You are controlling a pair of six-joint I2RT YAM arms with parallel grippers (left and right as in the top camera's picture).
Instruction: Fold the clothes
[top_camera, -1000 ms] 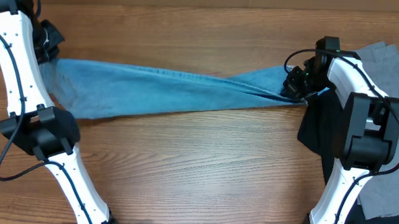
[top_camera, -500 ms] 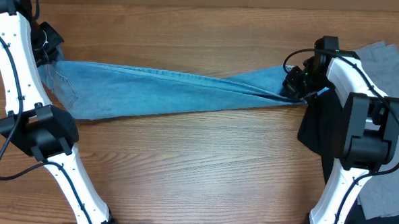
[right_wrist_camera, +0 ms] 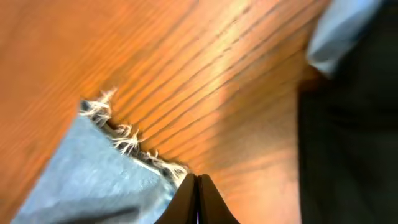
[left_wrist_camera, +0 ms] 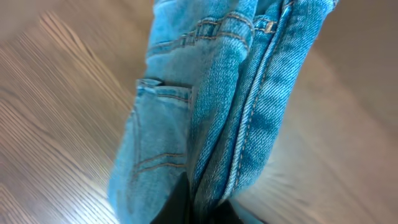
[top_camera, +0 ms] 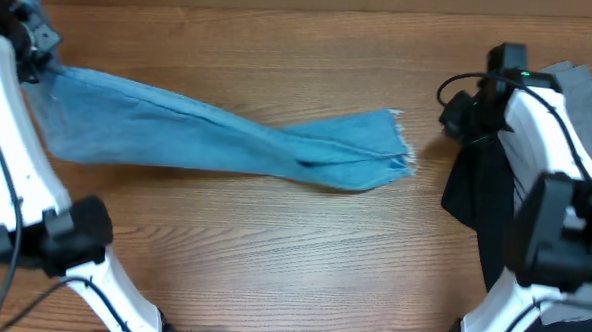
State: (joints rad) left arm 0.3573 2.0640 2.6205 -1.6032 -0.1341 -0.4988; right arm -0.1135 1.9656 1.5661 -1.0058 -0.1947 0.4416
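Three clothes: jeans (top_camera: 227,143) pinched in left claw (left_wrist_camera: 199,208), grey garment (top_camera: 579,93), black garment (top_camera: 470,189); right claw (right_wrist_camera: 196,198) seemingly pressed together.

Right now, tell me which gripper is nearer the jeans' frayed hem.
Right. The right gripper hovers just beyond the frayed hem, not gripping it; the left gripper clamps the jeans at their opposite end.

Bunched jeans (left_wrist_camera: 217,93) in the tool (left_wrist_camera: 198,208)

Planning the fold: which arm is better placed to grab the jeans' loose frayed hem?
Right. The right gripper sits empty just beside the frayed hem, while the left gripper is clamped on the jeans at the far waist end.
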